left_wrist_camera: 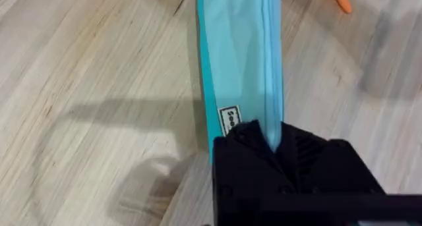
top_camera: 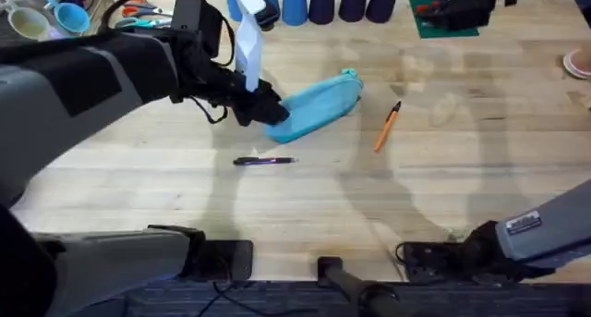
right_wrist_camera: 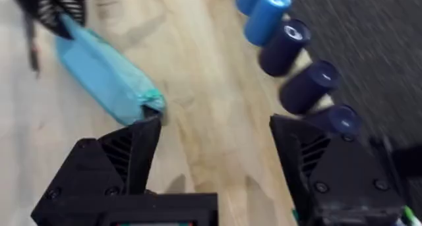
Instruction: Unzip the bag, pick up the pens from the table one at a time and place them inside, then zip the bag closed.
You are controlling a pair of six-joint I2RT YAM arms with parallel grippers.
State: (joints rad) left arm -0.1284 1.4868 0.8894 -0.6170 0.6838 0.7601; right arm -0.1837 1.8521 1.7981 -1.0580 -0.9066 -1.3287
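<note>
Mid-tabletop, toward far edge: left gripper (top_camera: 263,109) clamped on near-left end of bag (top_camera: 319,104); bag lies diagonally on table (top_camera: 185,197). Black pen (top_camera: 264,161) just nearer front edge; orange pen (top_camera: 387,127) right of bag, apart. Right gripper (right_wrist_camera: 214,153) spread wide, holding nothing.

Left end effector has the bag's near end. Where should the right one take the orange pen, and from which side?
Grip the orange pen mid-barrel, coming straight down with the fingers across its width. It lies flat on the table, slanted, black tip toward the far side, apart from the bag, so both sides look free. The right end effector is already open.
</note>
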